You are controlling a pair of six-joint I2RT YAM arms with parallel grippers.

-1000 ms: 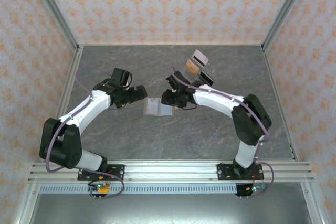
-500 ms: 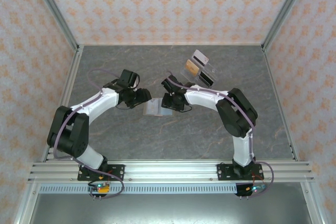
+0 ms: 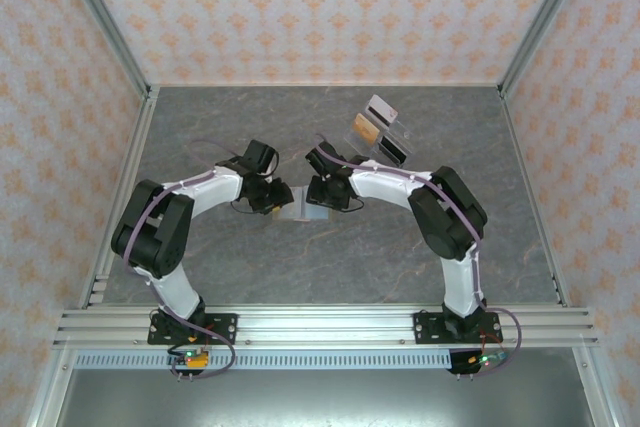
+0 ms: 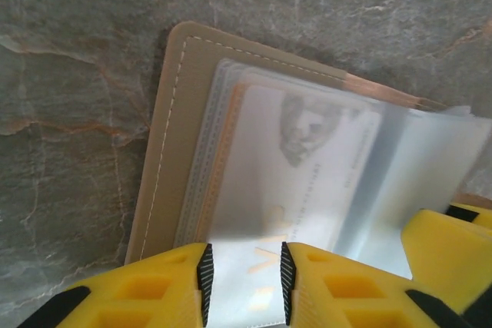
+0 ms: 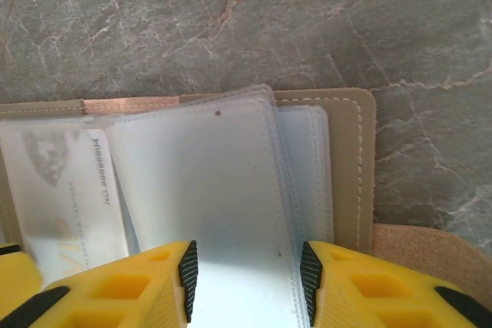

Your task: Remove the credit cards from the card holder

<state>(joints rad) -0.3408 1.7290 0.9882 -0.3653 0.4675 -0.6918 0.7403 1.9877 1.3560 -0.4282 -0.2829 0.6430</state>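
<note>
Credit cards [image 4: 307, 167], thin small plastic rectangles, are not all out yet. A whitish one with a faint emblem lies inside the frosted clear plastic sleeves [image 5: 215, 190], and the edge of the orange-yellow card [image 4: 233, 159] shows just beneath it. Both are tucked in the card holder [image 4: 165, 136], a small flat taupe-grey bifold wallet with pale stitching. It lies open near the middle of the grey marbled table [image 3: 350, 267].

At the wallet's 9 o'clock in the top view, the left gripper [image 4: 244, 282] has its yellow fingers drawn narrow. A slim gap shows between the dark pads, over the 6 o'clock edge of the sleeve with the whitish card. Whether the tips press on the sleeve I cannot tell. At the wallet's 3 o'clock, the right gripper [image 5: 247, 278] stands somewhat wider, partly apart over the loose sleeves on its side, and pinches nothing that I can see.

My judgement is that opening the wallet is done, while sliding each remaining card free of its sleeve is all left to do. At the wallet's 1 o'clock stands a clear acrylic slanted stand [image 3: 380, 132]. What rests on it is a whitish card, an orange-gold one and a dark one
</note>
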